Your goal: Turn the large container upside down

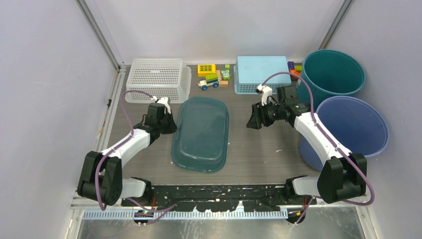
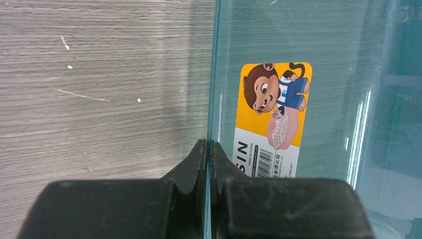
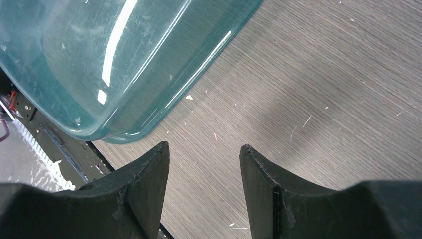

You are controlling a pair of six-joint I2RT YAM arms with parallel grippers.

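The grey wood-grain bench point(image 1: 259, 149) stands between pale walls point(image 1: 50, 74). The large container point(image 1: 201, 133) lies in the middle of it, between my two arms. I judge it light and stiff but rather slippery, a thin clear teal plastic, so the edge is the best place to hold. The fingers of my left gripper point(image 2: 209, 144) are pressed together on its thin left edge, beside a monkey label point(image 2: 273, 119). My right gripper point(image 3: 204, 149) hangs with fingers apart, to the right of the container, not touching it.
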